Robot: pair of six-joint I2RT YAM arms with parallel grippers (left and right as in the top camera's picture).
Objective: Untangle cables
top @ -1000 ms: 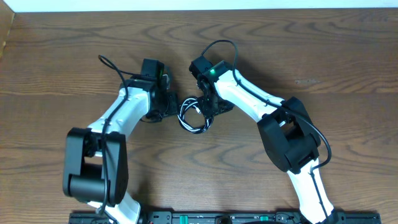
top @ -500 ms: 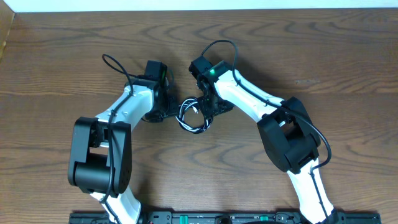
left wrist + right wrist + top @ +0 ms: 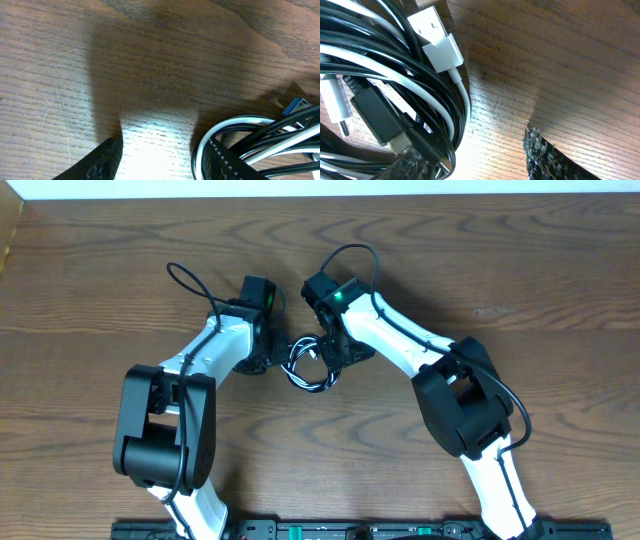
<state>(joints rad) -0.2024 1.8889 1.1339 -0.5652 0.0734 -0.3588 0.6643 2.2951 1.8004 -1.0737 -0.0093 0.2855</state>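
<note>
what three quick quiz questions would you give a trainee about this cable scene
1. True or false: the black and white cables already lie apart from each other.
2. Where does the bundle lie? A) between the left gripper and the right gripper; B) at the far edge of the table; C) under the right arm's base.
3. In the right wrist view, what colour is the housing of the USB plug at the top of the bundle?

Key: 1 false, they are coiled together in one bundle; 2 A; 3 white.
</note>
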